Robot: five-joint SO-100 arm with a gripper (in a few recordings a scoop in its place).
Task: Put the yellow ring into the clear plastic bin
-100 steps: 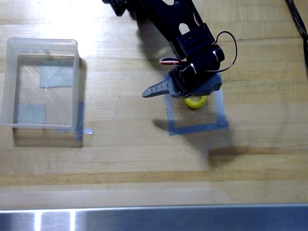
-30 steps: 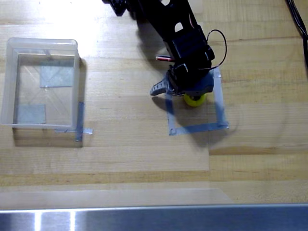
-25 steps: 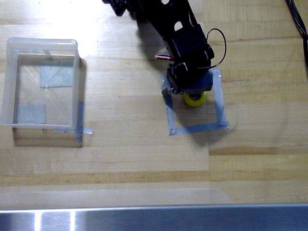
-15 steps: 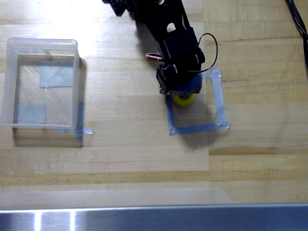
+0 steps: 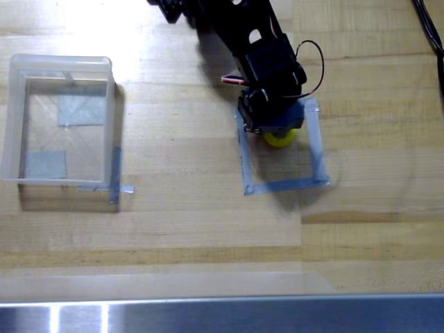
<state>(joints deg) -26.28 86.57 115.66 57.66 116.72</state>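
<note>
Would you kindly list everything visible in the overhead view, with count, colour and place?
yellow ring: one, bright yellow, inside the tape square, partly under the gripper.
clear plastic bin: one, translucent, far left, grey tape patches under its base.
tape square: one outline, grey-blue, centre right.
wooden table: one, light brown.
metal edge: one, silver, along the bottom.
cable: black, top right.
gripper: one, black, over the ring; jaws hidden.

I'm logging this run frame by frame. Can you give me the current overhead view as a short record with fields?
ring: yellow ring inside the grey tape square, mostly hidden under the gripper
gripper: directly over the ring; jaws hidden, open or shut not visible
bin: clear plastic bin at left on the wooden table, nothing in it but tape patches showing through its base
ring in bin: no
</note>
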